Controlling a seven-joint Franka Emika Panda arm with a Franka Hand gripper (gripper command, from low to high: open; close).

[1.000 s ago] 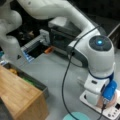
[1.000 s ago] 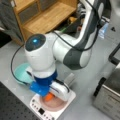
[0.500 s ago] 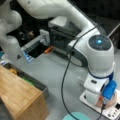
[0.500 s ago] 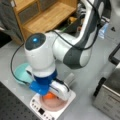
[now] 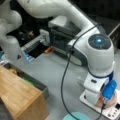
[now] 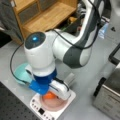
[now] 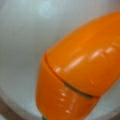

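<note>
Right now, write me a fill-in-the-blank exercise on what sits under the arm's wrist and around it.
1. The toy carrot that fills the wrist view is coloured ____.
2. In a front view, the pink dish rests on a white ____ with buttons along its edge.
3. In a front view, the round plate lying on the table beside the scale is ____ in colour.
4. The blue-lit wrist hangs over the ____ dish.

Missing words: orange; scale; teal; pink
</note>
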